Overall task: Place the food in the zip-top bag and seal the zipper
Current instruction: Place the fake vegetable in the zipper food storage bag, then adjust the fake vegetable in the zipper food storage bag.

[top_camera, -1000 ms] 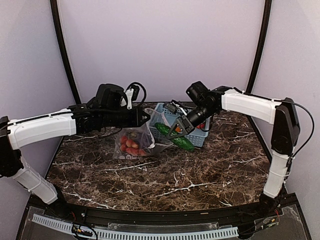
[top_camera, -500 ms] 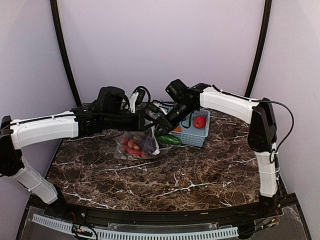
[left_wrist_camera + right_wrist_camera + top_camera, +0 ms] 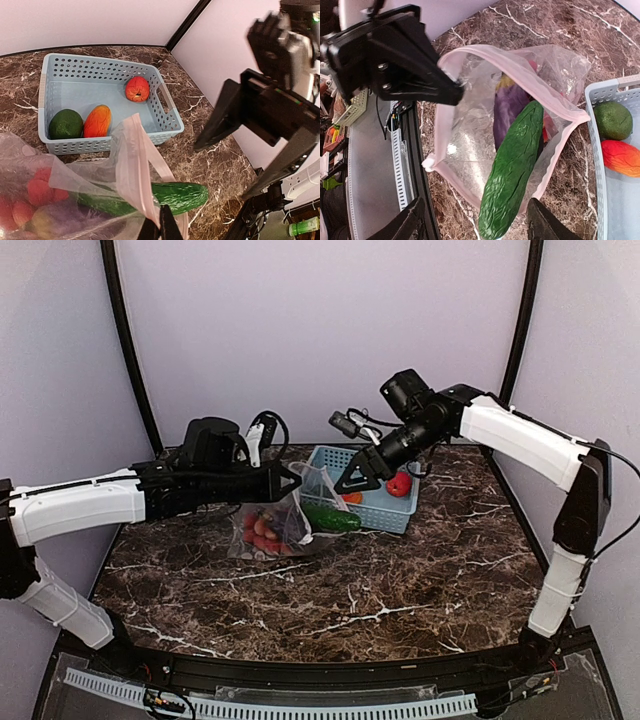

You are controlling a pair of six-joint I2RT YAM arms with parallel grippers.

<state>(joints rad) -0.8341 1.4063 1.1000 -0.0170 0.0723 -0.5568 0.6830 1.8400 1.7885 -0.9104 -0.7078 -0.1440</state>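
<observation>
The clear zip-top bag lies left of the basket, its mouth held up. My left gripper is shut on the pink zipper strip at the mouth edge. A green cucumber lies half inside the mouth, its end sticking out. A purple eggplant and red-yellow balls sit deeper in the bag. My right gripper hangs open above the cucumber, holding nothing.
The light blue lattice basket stands just right of the bag. It holds a round green fruit, an orange mango and a round red fruit. Dark marble table stretches toward the front.
My right gripper carried the cucumber from the basket to the bag mouth, opened, let it go and drew back up and to the right. The left gripper kept its hold.
</observation>
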